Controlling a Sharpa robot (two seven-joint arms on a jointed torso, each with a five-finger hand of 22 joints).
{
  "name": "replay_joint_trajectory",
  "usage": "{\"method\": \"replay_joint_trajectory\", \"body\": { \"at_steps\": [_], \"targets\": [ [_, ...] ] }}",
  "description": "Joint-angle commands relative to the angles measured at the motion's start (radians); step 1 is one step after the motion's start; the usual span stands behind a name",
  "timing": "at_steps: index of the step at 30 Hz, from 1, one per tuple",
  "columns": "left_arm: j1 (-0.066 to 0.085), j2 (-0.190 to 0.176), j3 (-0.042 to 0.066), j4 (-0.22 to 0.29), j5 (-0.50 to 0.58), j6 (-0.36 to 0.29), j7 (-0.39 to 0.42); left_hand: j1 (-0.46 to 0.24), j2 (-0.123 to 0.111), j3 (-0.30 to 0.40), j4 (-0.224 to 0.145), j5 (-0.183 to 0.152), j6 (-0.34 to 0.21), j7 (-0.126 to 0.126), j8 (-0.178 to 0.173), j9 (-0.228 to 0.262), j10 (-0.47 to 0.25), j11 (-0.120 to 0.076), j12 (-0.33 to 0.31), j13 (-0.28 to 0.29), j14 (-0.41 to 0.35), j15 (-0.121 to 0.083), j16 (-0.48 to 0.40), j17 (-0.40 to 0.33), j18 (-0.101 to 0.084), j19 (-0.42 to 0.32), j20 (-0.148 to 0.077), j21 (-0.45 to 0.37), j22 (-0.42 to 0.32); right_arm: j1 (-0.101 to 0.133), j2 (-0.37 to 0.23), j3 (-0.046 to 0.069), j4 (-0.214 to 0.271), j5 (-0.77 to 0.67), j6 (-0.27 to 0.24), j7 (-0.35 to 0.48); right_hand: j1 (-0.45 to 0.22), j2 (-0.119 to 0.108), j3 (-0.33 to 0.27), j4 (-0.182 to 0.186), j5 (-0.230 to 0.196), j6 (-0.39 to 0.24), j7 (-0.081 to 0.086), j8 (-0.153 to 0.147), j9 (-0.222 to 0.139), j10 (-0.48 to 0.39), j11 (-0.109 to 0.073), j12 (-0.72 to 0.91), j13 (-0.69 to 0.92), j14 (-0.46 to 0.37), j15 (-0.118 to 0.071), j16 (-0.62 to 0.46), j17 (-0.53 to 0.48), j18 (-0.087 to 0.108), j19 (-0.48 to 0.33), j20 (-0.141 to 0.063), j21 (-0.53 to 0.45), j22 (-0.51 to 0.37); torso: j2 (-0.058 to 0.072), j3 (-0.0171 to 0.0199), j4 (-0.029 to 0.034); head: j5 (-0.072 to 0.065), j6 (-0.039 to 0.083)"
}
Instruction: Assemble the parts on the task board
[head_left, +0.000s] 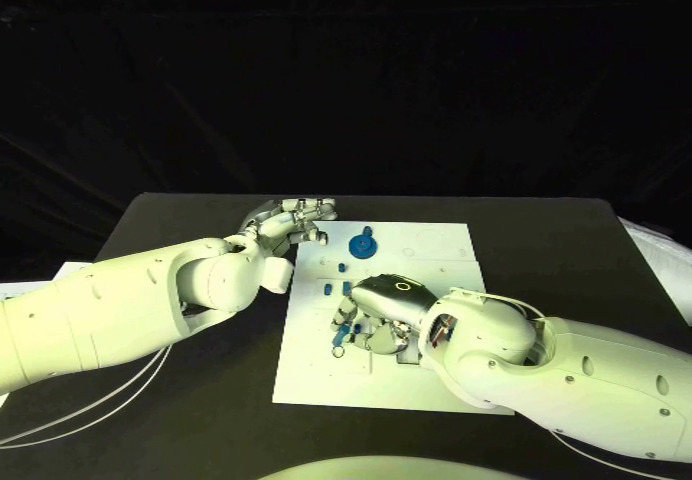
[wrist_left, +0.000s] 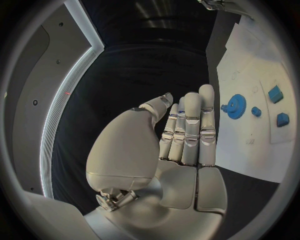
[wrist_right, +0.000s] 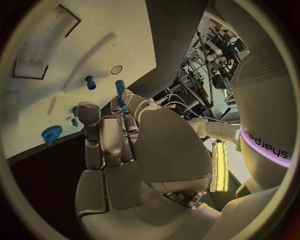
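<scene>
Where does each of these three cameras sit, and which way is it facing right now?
Head view: on the robot's head, looking down at the task board on the black table; both white arms reach in, the left hand at the board's far-left corner, the right hand over the blue parts.
Left wrist view: behind the left hand, facing along its straight, empty fingers to the board's edge.
Right wrist view: behind the right hand, facing the board; it holds a blue peg.
Shared: the blue gear.
</scene>
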Motion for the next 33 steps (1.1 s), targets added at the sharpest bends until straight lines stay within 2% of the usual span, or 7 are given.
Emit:
{"method": "replay_joint_trajectory", "body": {
  "at_steps": [1,11,33],
  "targets": [
    [0.0,0.003,0.001,0.004,-0.004,0.019,0.005,-0.003,0.01,-0.006,-0.003,0.004,-0.005,-0.002,0.005,0.0,-0.008,0.0,0.003,0.001,-0.009,0.001,0.007,-0.001,0.01,0.0,0.005,-0.006,-0.001,-0.006,0.012,0.0,-0.012,-0.048,0.061,0.013,-0.004,-0.01,0.005,-0.001,0.003,0.0,0.005,-0.005,0.002,0.012,-0.008,0.0,0.003,0.02,0.0,0.001,-0.001,-0.014,-0.002,0.002,0.0,-0.001,0.0,0.0009,-0.0018,0.003,-0.003],
    [0.0,0.004,0.001,0.002,-0.004,0.02,0.005,-0.003,0.01,-0.006,-0.003,0.004,-0.005,-0.002,0.005,0.0,-0.008,0.0,0.003,0.001,-0.009,0.001,0.007,-0.001,0.01,0.0,0.005,-0.006,-0.001,-0.01,0.031,0.0,-0.031,-0.07,0.096,0.004,-0.005,-0.01,0.006,-0.001,0.003,0.0,0.005,-0.005,0.002,0.012,-0.008,-0.001,0.003,0.02,0.0,0.001,0.0,-0.014,-0.003,0.003,0.0,-0.001,0.0,0.002,-0.001,0.006,-0.009],
    [0.0,0.004,0.001,0.002,-0.004,0.02,0.005,-0.003,0.01,-0.006,-0.003,0.004,-0.005,-0.002,0.005,0.0,-0.008,0.0,0.003,0.001,-0.009,0.001,0.007,-0.001,0.01,0.0,0.005,-0.006,-0.001,-0.011,0.052,-0.005,-0.053,-0.104,0.151,-0.023,-0.016,-0.013,0.007,-0.001,-0.001,0.003,0.004,-0.004,0.002,0.015,-0.008,-0.003,0.004,0.02,0.001,0.002,0.001,-0.014,-0.006,0.004,0.0,-0.002,-0.001,0.0009,-0.0016,0.008,-0.014]
  ]
}}
